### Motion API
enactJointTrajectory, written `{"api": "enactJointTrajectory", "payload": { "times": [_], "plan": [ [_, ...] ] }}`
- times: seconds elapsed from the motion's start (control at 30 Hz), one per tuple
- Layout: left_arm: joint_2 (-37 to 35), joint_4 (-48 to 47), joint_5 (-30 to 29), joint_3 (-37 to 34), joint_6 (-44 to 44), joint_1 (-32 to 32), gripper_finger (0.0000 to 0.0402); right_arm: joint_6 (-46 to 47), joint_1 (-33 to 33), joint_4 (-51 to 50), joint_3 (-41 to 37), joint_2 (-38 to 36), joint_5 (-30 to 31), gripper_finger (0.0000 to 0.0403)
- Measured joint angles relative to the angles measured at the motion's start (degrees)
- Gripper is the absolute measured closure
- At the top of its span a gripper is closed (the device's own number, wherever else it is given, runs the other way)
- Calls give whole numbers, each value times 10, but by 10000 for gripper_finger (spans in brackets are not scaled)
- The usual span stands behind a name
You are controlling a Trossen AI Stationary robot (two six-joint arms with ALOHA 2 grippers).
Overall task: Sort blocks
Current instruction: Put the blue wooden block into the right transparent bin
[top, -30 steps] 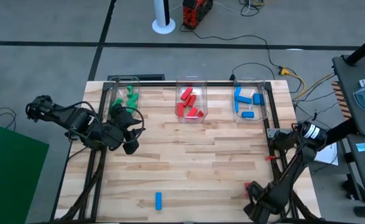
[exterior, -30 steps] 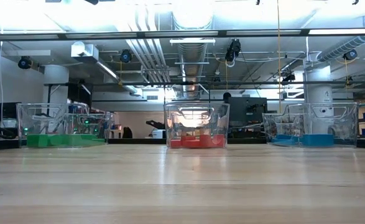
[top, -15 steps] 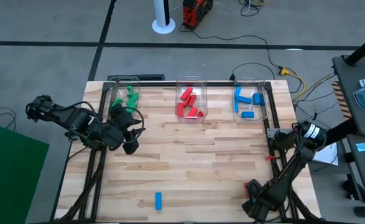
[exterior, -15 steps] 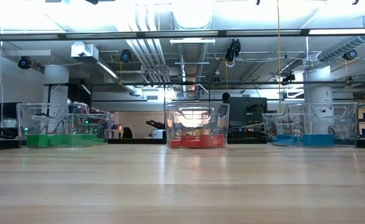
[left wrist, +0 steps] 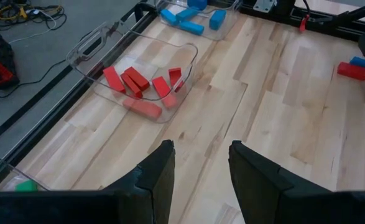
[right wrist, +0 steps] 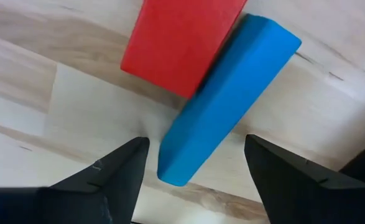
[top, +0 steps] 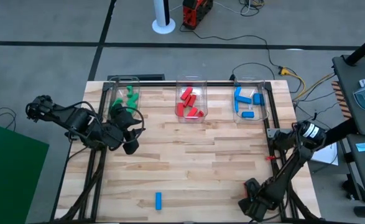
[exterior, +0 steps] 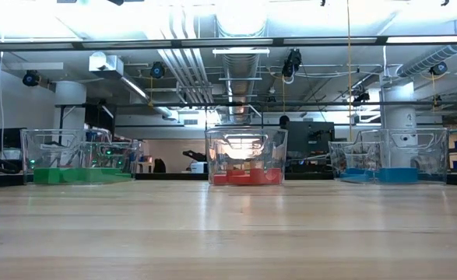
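Note:
In the right wrist view a blue block [right wrist: 226,99] lies flat on the table, leaning against a red block [right wrist: 182,37]. My right gripper [right wrist: 198,171] is open right above them, near the table's near right corner [top: 250,198]. Its fingers stand on either side of the blue block's near end, apart from it. Another blue block [top: 158,200] lies alone near the front edge. My left gripper [top: 130,142] waits open and empty in front of the green bin [top: 125,99].
Three clear bins stand along the far edge. The green bin holds green blocks, the middle bin [top: 190,102] red blocks and the right bin [top: 250,102] blue blocks. Bare wood [top: 194,162] lies between the bins and the near blocks.
My right gripper has shifted a little toward the table's left, over the red and blue pair. In the high view it now covers the red block that showed beside it a second ago. The blocks lie where they were.

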Motion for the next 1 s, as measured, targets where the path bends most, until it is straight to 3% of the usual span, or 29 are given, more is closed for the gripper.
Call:
{"api": "enactJointTrajectory", "payload": {
  "times": [0.27,0.63,0.73,1.0],
  "plan": [
    [0,2,0,0,0,0,271,15,-3,2,0,0,8,209],
    [0,6,-1,0,0,0,271,21,-4,-1,0,-1,9,354],
    [0,6,-1,0,2,0,271,23,-4,-14,4,-3,9,353],
    [0,6,-1,0,7,0,271,21,-18,-168,84,-23,21,353]
  ]
}}
